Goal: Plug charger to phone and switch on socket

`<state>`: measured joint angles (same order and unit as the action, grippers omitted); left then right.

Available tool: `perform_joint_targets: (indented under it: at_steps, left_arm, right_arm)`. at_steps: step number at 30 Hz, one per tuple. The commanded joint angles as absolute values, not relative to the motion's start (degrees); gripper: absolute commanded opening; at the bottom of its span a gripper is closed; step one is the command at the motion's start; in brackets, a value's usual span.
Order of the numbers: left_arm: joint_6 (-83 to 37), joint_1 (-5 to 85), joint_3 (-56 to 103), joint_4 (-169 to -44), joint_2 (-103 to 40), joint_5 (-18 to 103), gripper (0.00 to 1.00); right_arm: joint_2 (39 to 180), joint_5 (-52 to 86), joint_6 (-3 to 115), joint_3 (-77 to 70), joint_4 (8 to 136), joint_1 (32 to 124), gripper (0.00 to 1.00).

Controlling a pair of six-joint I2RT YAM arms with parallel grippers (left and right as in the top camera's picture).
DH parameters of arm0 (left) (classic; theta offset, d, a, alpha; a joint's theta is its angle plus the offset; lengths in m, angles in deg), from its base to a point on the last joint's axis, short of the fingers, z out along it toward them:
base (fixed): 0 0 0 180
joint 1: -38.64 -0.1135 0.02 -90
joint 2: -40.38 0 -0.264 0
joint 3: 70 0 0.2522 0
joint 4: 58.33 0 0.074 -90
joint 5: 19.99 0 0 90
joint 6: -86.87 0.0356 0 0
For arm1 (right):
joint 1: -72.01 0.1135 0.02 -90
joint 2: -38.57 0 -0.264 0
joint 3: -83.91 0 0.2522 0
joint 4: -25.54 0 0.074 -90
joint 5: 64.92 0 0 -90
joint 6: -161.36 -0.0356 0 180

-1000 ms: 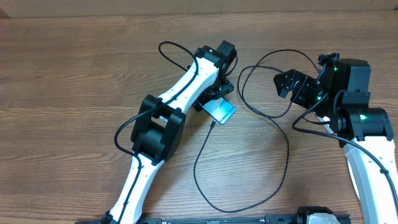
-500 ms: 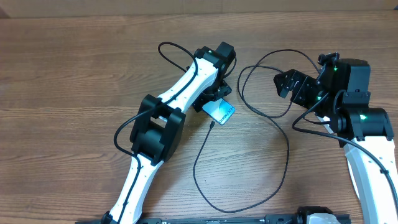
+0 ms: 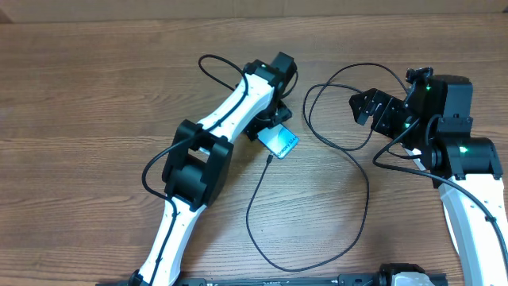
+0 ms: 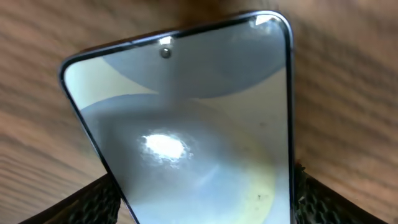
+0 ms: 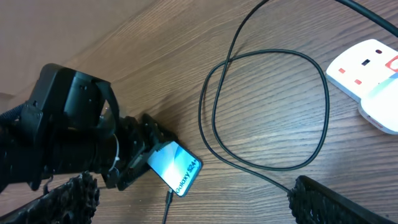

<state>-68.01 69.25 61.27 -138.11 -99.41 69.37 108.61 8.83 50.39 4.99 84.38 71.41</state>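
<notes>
The phone (image 3: 282,141) lies on the wooden table with its light blue screen up, and it also shows in the right wrist view (image 5: 176,167). My left gripper (image 3: 270,124) is shut on the phone's far end. In the left wrist view the phone (image 4: 186,124) fills the frame between the two fingers (image 4: 200,202). The charger, a thin black cable (image 3: 367,199), loops across the table, and its plug (image 3: 271,157) lies just off the phone's near edge, apart from it. The white socket (image 5: 368,67) shows in the right wrist view and partly in the overhead view. My right gripper (image 3: 367,107) hangs open and empty above the cable loop (image 5: 267,112).
The right arm's body (image 3: 452,151) covers the table's right side and hides most of the socket from above. The left arm (image 3: 198,167) stretches diagonally across the middle left. Bare wood lies at the left and in front of the phone.
My left arm's wrist has shifted slightly to the left, and the phone has moved a little with it. The right arm has not moved, but the cable's plug end has shifted slightly left.
</notes>
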Motion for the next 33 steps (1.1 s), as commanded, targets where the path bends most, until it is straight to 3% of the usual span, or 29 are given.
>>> perform_joint_targets:
  at_steps: [1,10,20,26,33]
  left_arm:
    - [-64.1,64.5,59.0,-137.7,-101.8,74.3,0.79]
    - [-53.0,56.6,59.0,-137.5,-101.8,75.5,0.79]
    - [-25.9,52.1,59.0,-139.8,-101.8,73.0,0.74]
    - [-10.9,52.2,59.0,-142.4,-101.8,73.6,0.80]
    - [-7.4,52.2,59.0,-144.3,-101.8,75.9,0.87]
  right_arm:
    - [108.8,9.2,50.1,4.3,84.2,71.6,1.00]
    - [108.8,9.2,50.1,4.3,84.2,71.6,1.00]
    - [108.8,9.2,50.1,4.3,84.2,71.6,1.00]
    - [108.8,9.2,50.1,4.3,84.2,71.6,1.00]
    - [108.8,9.2,50.1,4.3,84.2,71.6,1.00]
